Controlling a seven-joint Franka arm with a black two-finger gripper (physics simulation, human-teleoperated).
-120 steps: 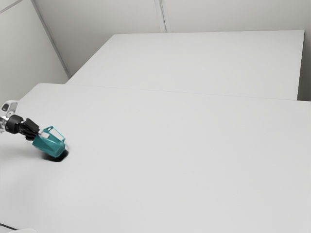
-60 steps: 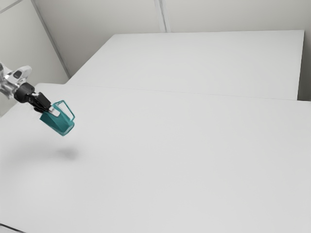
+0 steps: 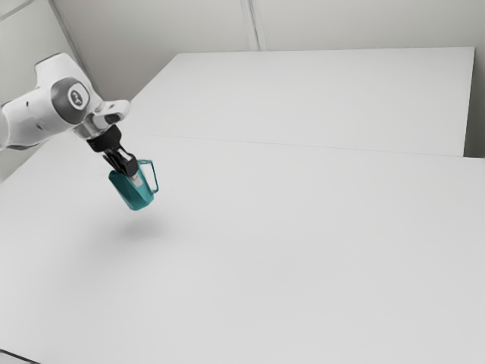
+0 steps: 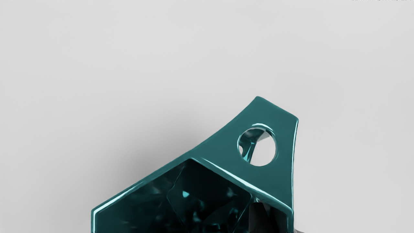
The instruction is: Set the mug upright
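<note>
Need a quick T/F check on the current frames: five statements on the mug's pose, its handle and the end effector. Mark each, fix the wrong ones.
1. The mug is off the table. True: its shadow lies apart, below it.
2. The mug is upright. False: it is tilted, with its base toward the exterior view's right.
3. The handle is on the mug's side toward the exterior view's left. False: the handle is on the side toward the exterior view's right.
4. The mug is teal. True.
5. The end effector is open and away from the mug. False: the end effector is shut on the mug's wall near the mouth.
</note>
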